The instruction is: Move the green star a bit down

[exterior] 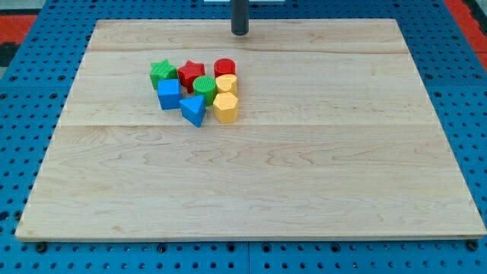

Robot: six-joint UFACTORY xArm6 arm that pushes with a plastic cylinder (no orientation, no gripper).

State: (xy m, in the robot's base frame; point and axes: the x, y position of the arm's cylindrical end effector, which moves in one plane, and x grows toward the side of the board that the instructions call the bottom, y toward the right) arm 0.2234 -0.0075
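Saw the green star (pixel 162 73) in the upper left part of the frame, resting flat on the wooden counter (pixel 304 190) as the leftmost piece in the back row of a tight cluster of blocks. Found the red star (pixel 191 74) just beside it toward the view's right, seemingly touching, and the red cylinder (pixel 224 68) further right in the same row. Found the blue cube (pixel 168 94) directly below the green star, pressed against its lower edge. Noted the green cylinder (pixel 204 86) in the middle of the cluster, wedged between the red star and a small yellow heart-shaped block (pixel 227 84). Spotted the blue triangle (pixel 193 110) at the cluster's bottom, with the yellow hexagon (pixel 225 108) just beside it on the view's right.

Saw the end effector (pixel 240 15), a straight dark rod, coming down from the frame's top edge, grasping nothing and touching no block. Placed my tip (pixel 240 34) near the counter's far edge, above and slightly right of the red cylinder, well apart from the green star, up and to its right. Noticed a blue perforated surface (pixel 15 114) surrounding the counter on all sides.
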